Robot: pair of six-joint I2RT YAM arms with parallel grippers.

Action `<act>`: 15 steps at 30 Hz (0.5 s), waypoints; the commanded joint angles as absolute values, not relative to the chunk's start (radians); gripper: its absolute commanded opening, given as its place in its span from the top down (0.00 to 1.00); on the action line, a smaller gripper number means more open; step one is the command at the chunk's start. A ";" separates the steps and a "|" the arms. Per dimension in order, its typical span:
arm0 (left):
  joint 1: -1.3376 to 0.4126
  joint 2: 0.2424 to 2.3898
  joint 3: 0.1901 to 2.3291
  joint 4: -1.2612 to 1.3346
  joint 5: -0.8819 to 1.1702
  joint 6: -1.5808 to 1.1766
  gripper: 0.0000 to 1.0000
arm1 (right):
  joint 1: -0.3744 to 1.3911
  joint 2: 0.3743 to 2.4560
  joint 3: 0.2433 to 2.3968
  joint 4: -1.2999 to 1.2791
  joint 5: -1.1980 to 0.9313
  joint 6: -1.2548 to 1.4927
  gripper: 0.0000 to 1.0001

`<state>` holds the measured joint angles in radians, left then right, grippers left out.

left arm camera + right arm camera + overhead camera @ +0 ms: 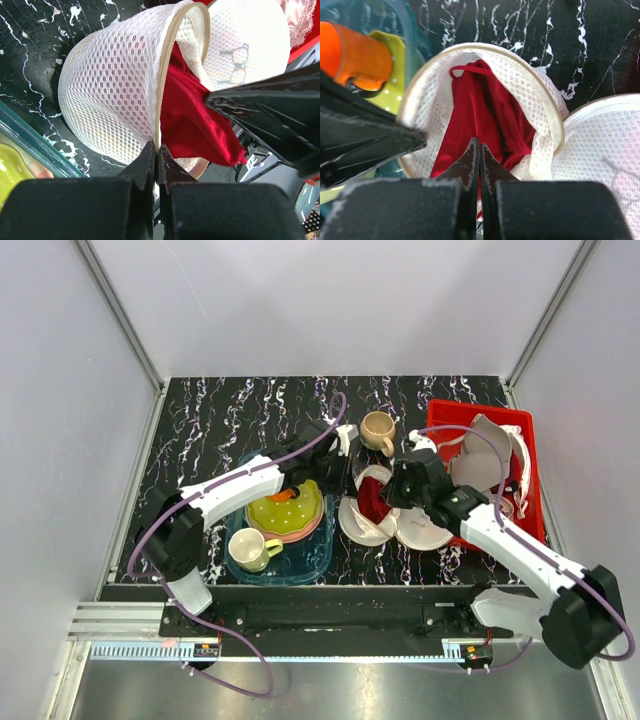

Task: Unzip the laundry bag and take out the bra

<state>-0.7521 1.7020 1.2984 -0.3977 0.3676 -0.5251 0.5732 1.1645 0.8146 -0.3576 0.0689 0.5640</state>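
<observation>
The laundry bag (362, 523) lies open in two off-white mesh halves; the second half (250, 45) carries a black line drawing. My left gripper (157, 146) is shut on the cream rim of the near half (110, 85); it also shows in the top view (351, 483). A red satin garment (470, 110) with a thin strap fills that half (540, 100). My right gripper (480, 145) is shut on the red garment (375, 502) and reaches in from the right in the top view (388, 500). No peach-orange bra is in view.
A blue tray (310, 558) at left holds green and pink plates (285, 512), an orange cup (350, 55) and a cream mug (250, 550). A beige mug (378, 430) stands behind the bag. A red bin (440, 415) with pale garments sits at right.
</observation>
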 commanded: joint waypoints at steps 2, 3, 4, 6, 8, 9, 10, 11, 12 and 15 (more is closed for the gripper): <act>-0.747 1.655 1.282 -0.354 0.382 -0.535 1.00 | 0.569 1.033 0.795 -0.333 0.060 0.601 1.00; -0.747 1.655 1.281 -0.353 0.385 -0.535 1.00 | 0.569 1.002 0.792 -0.324 0.043 0.606 1.00; -0.747 1.652 1.281 -0.351 0.388 -0.537 1.00 | 0.569 0.987 0.776 -0.299 0.031 0.618 1.00; -0.747 1.648 1.272 -0.348 0.388 -0.535 1.00 | 0.569 0.950 0.758 -0.278 0.008 0.637 1.00; -0.746 1.647 1.267 -0.350 0.384 -0.535 1.00 | 0.568 0.919 0.759 -0.264 0.003 0.647 1.00; -0.746 1.651 1.269 -0.350 0.385 -0.535 1.00 | 0.569 0.911 0.778 -0.265 0.003 0.649 1.00; -0.746 1.655 1.270 -0.353 0.387 -0.535 1.00 | 0.569 0.904 0.790 -0.278 0.003 0.649 1.00; -0.746 1.658 1.270 -0.351 0.387 -0.535 1.00 | 0.569 0.890 0.804 -0.282 0.003 0.647 1.00; -0.746 1.658 1.269 -0.353 0.387 -0.535 1.00 | 0.569 0.882 0.836 -0.293 0.003 0.646 1.00; -0.746 1.658 1.264 -0.354 0.388 -0.534 1.00 | 0.569 0.864 0.908 -0.336 0.006 0.637 1.00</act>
